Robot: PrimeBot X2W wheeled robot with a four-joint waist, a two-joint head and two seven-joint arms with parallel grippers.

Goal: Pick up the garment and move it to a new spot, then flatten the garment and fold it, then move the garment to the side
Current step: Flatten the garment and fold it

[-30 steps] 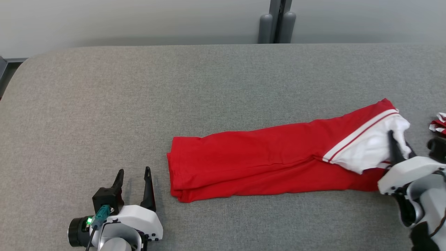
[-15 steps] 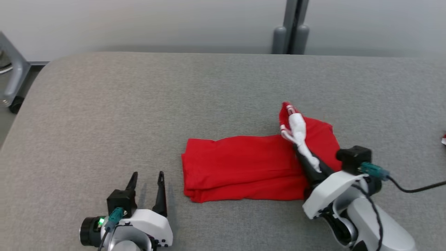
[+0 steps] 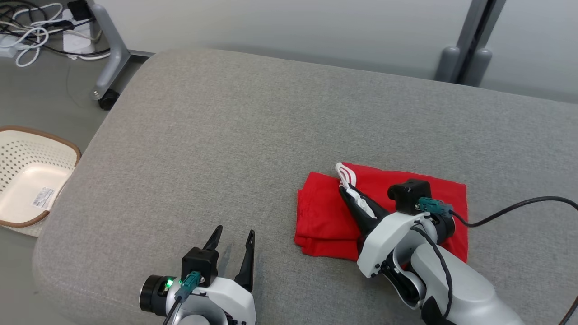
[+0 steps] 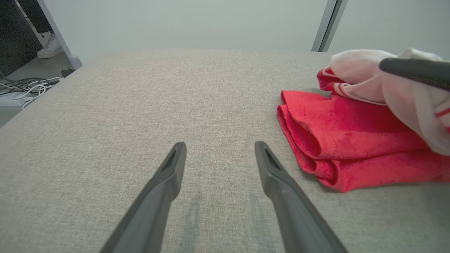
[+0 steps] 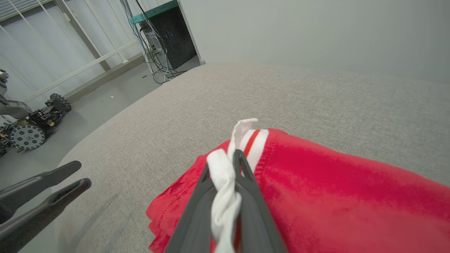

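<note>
your right pincer (image 3: 344,192) is clamped on the white hem (image 3: 347,173) of the garment (image 3: 320,212), low over the red stack, likely so the fold lands square. the stack lies right under its tips. your left pincer (image 3: 235,232), fingers apart, sits well to its left, clear of the fold.

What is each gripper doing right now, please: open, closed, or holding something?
Left gripper: open, holding nothing.
Right gripper: closed on the white-trimmed end of the red garment.
</note>
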